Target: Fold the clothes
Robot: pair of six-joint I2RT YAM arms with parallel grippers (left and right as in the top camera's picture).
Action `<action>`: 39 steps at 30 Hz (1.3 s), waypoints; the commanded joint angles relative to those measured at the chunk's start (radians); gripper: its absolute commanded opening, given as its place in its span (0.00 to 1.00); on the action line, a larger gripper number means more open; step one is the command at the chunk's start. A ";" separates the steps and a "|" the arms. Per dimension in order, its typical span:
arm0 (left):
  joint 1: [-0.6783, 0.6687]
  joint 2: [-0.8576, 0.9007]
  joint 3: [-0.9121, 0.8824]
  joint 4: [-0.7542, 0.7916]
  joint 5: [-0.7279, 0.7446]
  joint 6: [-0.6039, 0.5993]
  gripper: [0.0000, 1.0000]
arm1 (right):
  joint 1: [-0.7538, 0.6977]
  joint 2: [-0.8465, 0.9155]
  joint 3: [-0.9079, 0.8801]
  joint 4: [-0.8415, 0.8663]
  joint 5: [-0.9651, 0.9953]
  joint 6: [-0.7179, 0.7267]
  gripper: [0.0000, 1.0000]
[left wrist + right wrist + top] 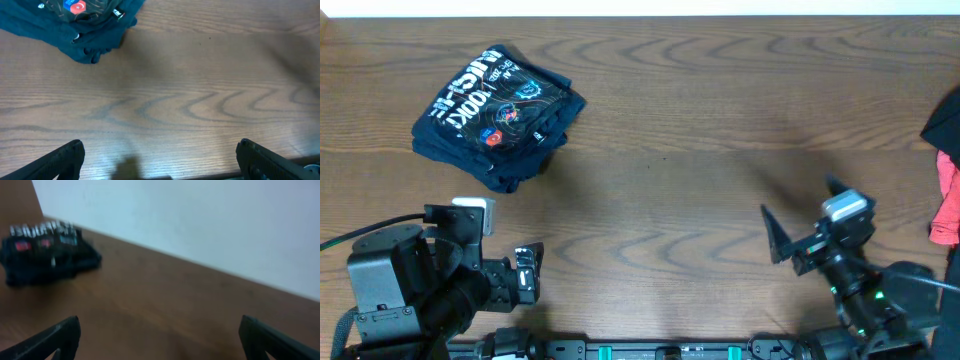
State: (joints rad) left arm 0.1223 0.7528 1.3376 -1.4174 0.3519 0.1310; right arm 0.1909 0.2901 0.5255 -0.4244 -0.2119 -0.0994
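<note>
Jersey (500, 115) sits at ~10 o'clock on the table (680, 150), bunched into a rough folded bundle, not flat. Navy fabric, white lettering on top, small red + blue logos showing. One dark corner sticks out toward 5 o'clock. Nothing is touching it.

L gripper (160, 157) is at ~7 o'clock in overhead, near the front edge, well apart from the jersey. Jaws are spread wide w/ nothing between them. L wrist cam shows both fingertips (65, 157) at the bottom corners and bare wood grain between. The jersey is at 11 o'clock in that view, only its near edge in frame, w/ the red logo and a small white tag visible.

R gripper (805, 215) is at ~5 o'clock in overhead, tips pointing toward 10-11 o'clock. Also fully spread and holding nothing. R wrist cam is blurry: fingertips (60, 335) at the bottom corners, jersey at 10 o'clock far across the table, pale wall (200, 220) behind. Lettering is too smeared to read there.

Both arms are raised by the front edge, w/ open table between them.

At 3 o'clock on the table edge there's a pink-red cloth (947, 205) w/ a black item (942, 120) just above it, both cut off by the frame. Can't tell what they are.
</note>
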 commanded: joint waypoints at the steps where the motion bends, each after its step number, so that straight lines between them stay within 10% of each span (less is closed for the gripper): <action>1: -0.004 0.002 0.006 -0.003 -0.009 -0.001 0.98 | -0.010 -0.093 -0.085 0.010 0.015 -0.017 0.99; 26: -0.004 0.002 0.006 -0.003 -0.009 -0.001 0.98 | -0.009 -0.285 -0.520 0.504 0.014 0.109 0.99; 39: -0.004 0.002 0.006 -0.003 -0.009 -0.001 0.98 | -0.008 -0.282 -0.520 0.365 0.040 0.110 0.99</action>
State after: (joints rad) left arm 0.1223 0.7528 1.3376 -1.4174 0.3515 0.1310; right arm 0.1905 0.0120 0.0067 -0.0532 -0.1822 -0.0067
